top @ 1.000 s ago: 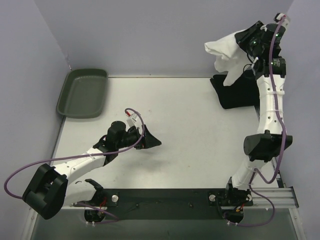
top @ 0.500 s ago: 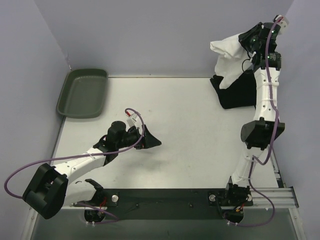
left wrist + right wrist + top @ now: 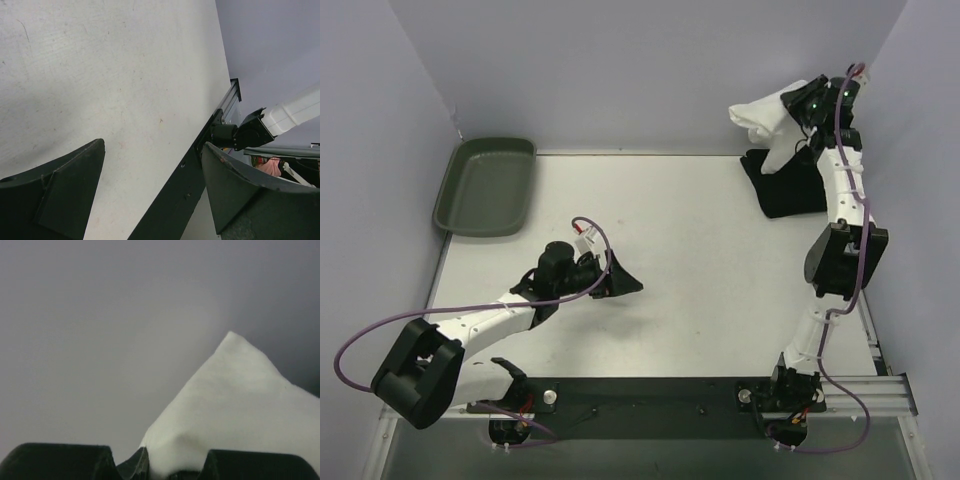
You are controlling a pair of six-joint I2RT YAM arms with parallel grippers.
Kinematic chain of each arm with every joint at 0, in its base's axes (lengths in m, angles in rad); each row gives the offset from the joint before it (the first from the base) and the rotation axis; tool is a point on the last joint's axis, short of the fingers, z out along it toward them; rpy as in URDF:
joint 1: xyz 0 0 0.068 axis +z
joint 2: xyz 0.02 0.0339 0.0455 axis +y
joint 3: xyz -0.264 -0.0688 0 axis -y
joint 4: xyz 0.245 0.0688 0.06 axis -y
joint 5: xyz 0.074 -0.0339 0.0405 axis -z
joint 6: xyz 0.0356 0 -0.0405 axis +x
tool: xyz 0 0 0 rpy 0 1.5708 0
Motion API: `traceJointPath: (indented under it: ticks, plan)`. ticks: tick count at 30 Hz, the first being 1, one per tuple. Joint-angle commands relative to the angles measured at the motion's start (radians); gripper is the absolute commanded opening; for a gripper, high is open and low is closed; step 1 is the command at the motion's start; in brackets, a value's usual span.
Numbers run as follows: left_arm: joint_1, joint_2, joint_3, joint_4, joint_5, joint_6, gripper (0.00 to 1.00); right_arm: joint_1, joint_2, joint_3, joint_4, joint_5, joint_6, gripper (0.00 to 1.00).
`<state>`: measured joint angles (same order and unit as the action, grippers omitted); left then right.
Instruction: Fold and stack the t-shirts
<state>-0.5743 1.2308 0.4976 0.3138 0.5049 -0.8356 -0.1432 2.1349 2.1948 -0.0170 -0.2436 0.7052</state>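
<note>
The right gripper [image 3: 796, 102] is clamped on a fold of the plain white t-shirt [image 3: 760, 113] of soft cloth. In the right wrist view its two dark fingers [image 3: 60, 460] pinch the cloth low in the frame, and the white t-shirt [image 3: 235, 405] rises from the gripper [image 3: 170, 465] to a peak against the blank grey wall [image 3: 100, 340]. In the top view that arm reaches up at the far right corner and holds the shirt in the air, bunched and drooping to the left of the fingers. Its hanging end comes down over the plain black t-shirt [image 3: 792, 185]. From above I cannot tell whether the two touch. The black t-shirt lies folded in a flat rectangle on the far right part of the pale grey table [image 3: 710, 250], against the back wall.

The left gripper [image 3: 621, 283] is spread wide with nothing between its dark triangular fingers [image 3: 70, 185]. The left wrist view shows only bare tabletop between them [image 3: 152, 150]. It sits low over the table left of centre, well apart from both shirts. A dark green plastic tray [image 3: 485, 185] with a raised rim lies at the far left corner.
</note>
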Motion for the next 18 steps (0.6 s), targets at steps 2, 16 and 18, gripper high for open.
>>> traceJointPath:
  ticks: [2,16,18]
  plan:
    - [0.004,-0.028,-0.022,0.088,0.035,-0.013,0.88,0.047,-0.252,-0.591,0.334,-0.151,-0.026,0.00]
    - [-0.009,-0.059,-0.028,0.082,0.044,-0.011,0.88,0.131,-0.492,-0.782,0.189,-0.137,-0.133,0.00]
    - [-0.010,-0.054,-0.028,0.093,0.049,-0.016,0.88,0.142,-0.533,-0.816,0.132,-0.132,-0.138,0.00]
